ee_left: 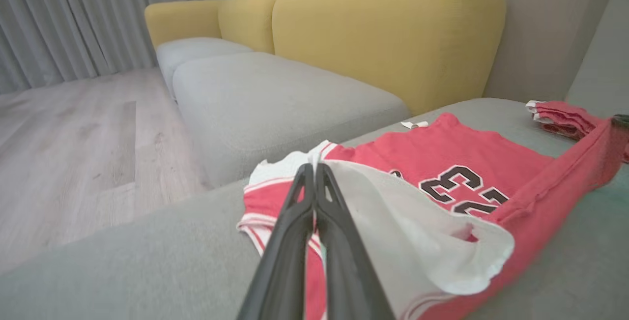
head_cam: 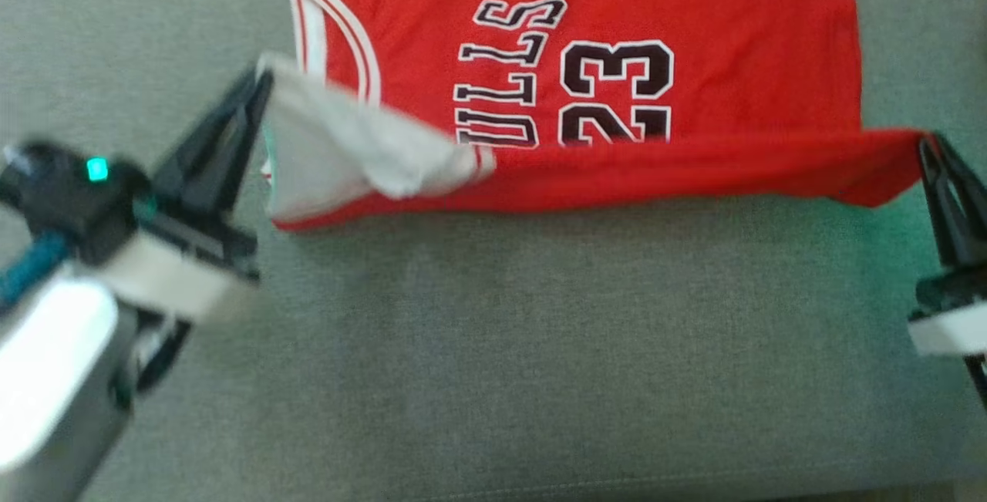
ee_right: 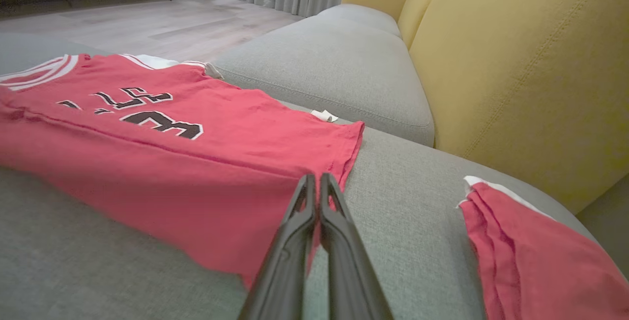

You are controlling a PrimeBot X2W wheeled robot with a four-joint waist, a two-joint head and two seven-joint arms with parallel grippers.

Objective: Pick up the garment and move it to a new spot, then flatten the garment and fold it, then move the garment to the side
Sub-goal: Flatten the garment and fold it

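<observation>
your left gripper (head_cam: 261,89) is clamped on the near left corner of the jersey (head_cam: 617,24), its two dark fingers pressed together with the cloth pinched at their tips. at that corner the white inner side of the fabric is turned up and sags toward the middle. your right gripper (head_cam: 925,146) is likewise closed on the near right corner, gripping the red hem. between the two, the near edge of the jersey is lifted off the seat and pulled into a fairly straight red band. from the head camera that band covers the lower part of the black "23" and the end of the lettering beside it. the rest of the jersey lies flat, print up, on the grey cushion (head_cam: 540,348), with its white-trimmed armhole on your left. in the left wrist camera you can see a small white label (ee_left: 414,124) lying on the cushion just past the far edge of the jersey. a second red garment (ee_right: 530,251) lies folded on the same cushion, off to the right of your right gripper and apart from the jersey. behind the seat stands a yellow backrest (ee_right: 516,64), and beyond the sofa you see a pale wooden floor (ee_left: 64,128) and grey curtains (ee_left: 73,15).
</observation>
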